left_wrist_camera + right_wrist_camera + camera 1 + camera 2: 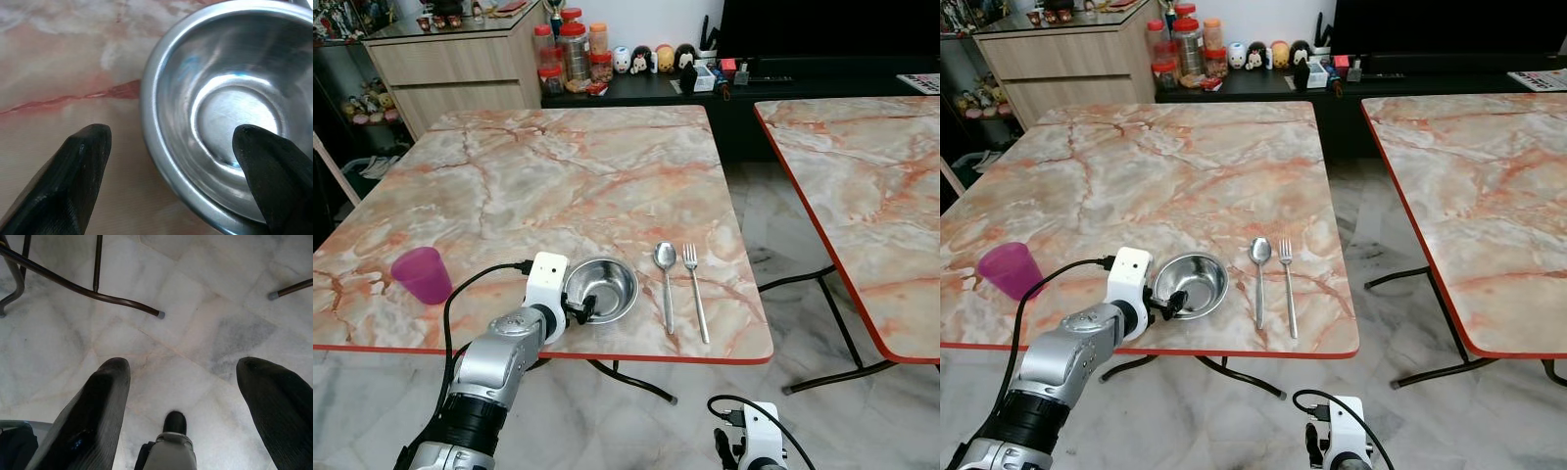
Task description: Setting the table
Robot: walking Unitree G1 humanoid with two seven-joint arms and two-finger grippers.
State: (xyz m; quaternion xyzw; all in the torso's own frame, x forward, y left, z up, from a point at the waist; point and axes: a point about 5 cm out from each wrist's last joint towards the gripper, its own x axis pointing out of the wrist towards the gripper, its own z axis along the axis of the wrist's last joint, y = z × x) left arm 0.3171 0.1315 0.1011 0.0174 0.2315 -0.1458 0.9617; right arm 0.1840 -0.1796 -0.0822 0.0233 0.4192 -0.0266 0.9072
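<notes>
Left wrist view, left gripper spread astride bowl rim, head views add spoon, fork.

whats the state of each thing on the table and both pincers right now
steel bowl: upright, empty, near table edge
left pincer: open, one finger inside the bowl, one outside its rim
right pincer: open, hanging low over the floor
purple cup: upright
spoon: lying flat, right of bowl
fork: lying flat beside spoon
</notes>
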